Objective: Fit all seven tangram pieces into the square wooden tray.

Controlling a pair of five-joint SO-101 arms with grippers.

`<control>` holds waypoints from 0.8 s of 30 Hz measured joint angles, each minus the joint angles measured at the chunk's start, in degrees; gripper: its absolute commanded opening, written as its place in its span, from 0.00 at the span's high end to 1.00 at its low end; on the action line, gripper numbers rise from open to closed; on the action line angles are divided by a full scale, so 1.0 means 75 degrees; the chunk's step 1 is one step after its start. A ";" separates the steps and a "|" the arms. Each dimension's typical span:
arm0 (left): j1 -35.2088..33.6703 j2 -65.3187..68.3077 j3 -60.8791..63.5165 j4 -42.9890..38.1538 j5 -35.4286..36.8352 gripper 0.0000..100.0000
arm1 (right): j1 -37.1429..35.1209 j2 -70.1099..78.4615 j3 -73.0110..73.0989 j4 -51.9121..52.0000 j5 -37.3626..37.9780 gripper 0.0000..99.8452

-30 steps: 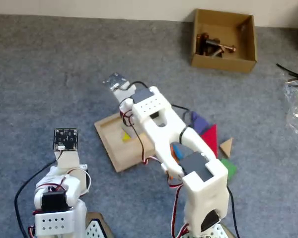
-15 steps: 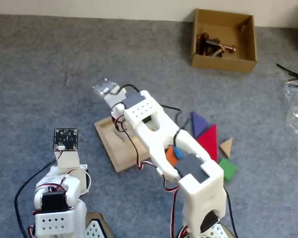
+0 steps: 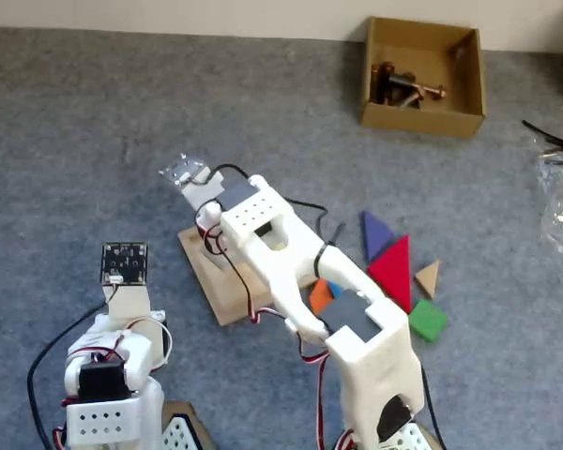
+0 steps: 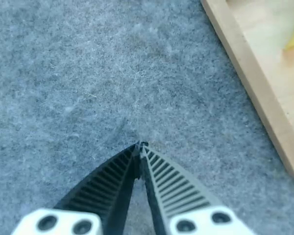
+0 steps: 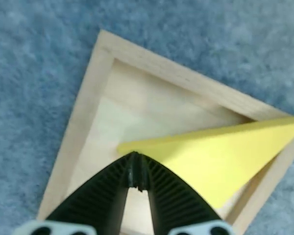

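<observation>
The square wooden tray (image 5: 83,122) lies on the grey carpet, and a yellow triangle (image 5: 220,156) rests partly inside it, one corner up over the rim. My right gripper (image 5: 135,159) is shut, its tips right at the triangle's sharp corner, over the tray floor. In the high view the right arm (image 3: 291,272) stretches across the tray (image 3: 206,267) and hides most of it. To its right lie a purple triangle (image 3: 375,232), a red triangle (image 3: 392,267), a small tan triangle (image 3: 428,277), a green square (image 3: 428,320), and an orange piece (image 3: 320,296) touching a blue piece (image 3: 334,288). My left gripper (image 4: 139,145) is shut above bare carpet beside the tray's edge (image 4: 250,83).
A cardboard box (image 3: 422,75) holding brown objects stands at the back right. Clear plastic and cables (image 3: 558,187) lie at the right edge. The left arm (image 3: 113,366) is folded at the front left. Open carpet spreads across the back left.
My right arm has swung to the left across the tray, uncovering the orange and blue pieces and hiding the yellow triangle in the high view. The left arm has kept still.
</observation>
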State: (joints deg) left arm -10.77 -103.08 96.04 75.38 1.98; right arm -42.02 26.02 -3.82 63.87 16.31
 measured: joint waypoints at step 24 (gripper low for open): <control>0.0000 0.0000 0.0000 0.0000 0.0000 1.00 | -0.0387 0.0129 -0.0246 -0.0973 0.0000 0.99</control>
State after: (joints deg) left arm -10.77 -103.08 96.04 75.38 1.98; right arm -44.92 26.99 -5.67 56.57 16.31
